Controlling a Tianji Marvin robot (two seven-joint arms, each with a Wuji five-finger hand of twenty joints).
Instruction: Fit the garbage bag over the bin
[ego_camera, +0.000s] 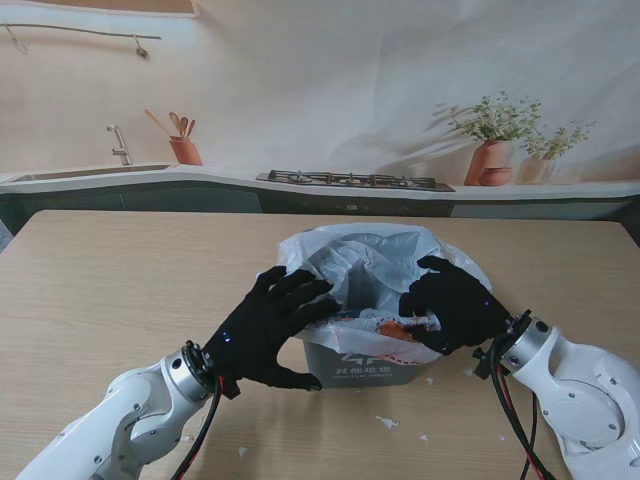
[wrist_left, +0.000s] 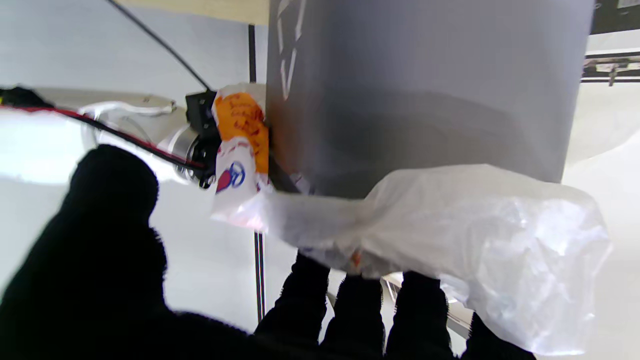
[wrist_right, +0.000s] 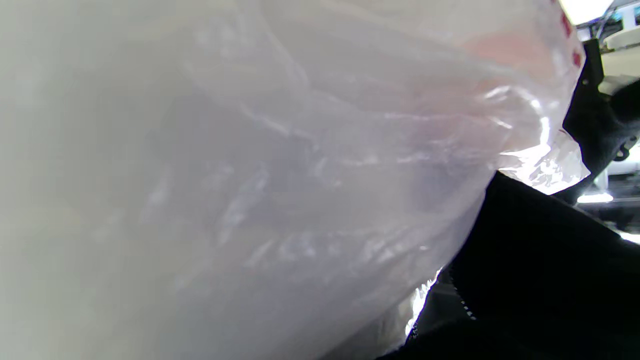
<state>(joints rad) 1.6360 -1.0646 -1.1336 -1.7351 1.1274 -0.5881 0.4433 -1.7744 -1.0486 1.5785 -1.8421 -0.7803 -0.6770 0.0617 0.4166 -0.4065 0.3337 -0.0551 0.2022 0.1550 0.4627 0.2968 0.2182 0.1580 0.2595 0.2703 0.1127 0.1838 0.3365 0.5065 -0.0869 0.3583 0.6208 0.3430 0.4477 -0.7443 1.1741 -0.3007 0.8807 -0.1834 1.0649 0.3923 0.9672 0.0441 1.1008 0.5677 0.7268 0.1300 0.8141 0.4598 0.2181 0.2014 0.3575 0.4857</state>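
Note:
A grey bin (ego_camera: 375, 368) stands on the table's middle, and a white translucent garbage bag (ego_camera: 370, 265) with orange print is draped over its mouth. My left hand (ego_camera: 265, 325) in its black glove lies against the bag's left edge with fingers spread and thumb apart. In the left wrist view its fingertips (wrist_left: 310, 290) touch the folded bag rim (wrist_left: 475, 225) hanging over the bin wall (wrist_left: 425, 90). My right hand (ego_camera: 455, 300) is closing on the bag's rim at the bin's near right corner. The bag (wrist_right: 250, 175) fills the right wrist view, beside my right hand (wrist_right: 540, 260).
The wooden table (ego_camera: 120, 290) stretches wide on both sides of the bin. Small white scraps (ego_camera: 386, 422) lie on it near me, in front of the bin. A printed kitchen backdrop (ego_camera: 350, 180) stands behind the far edge.

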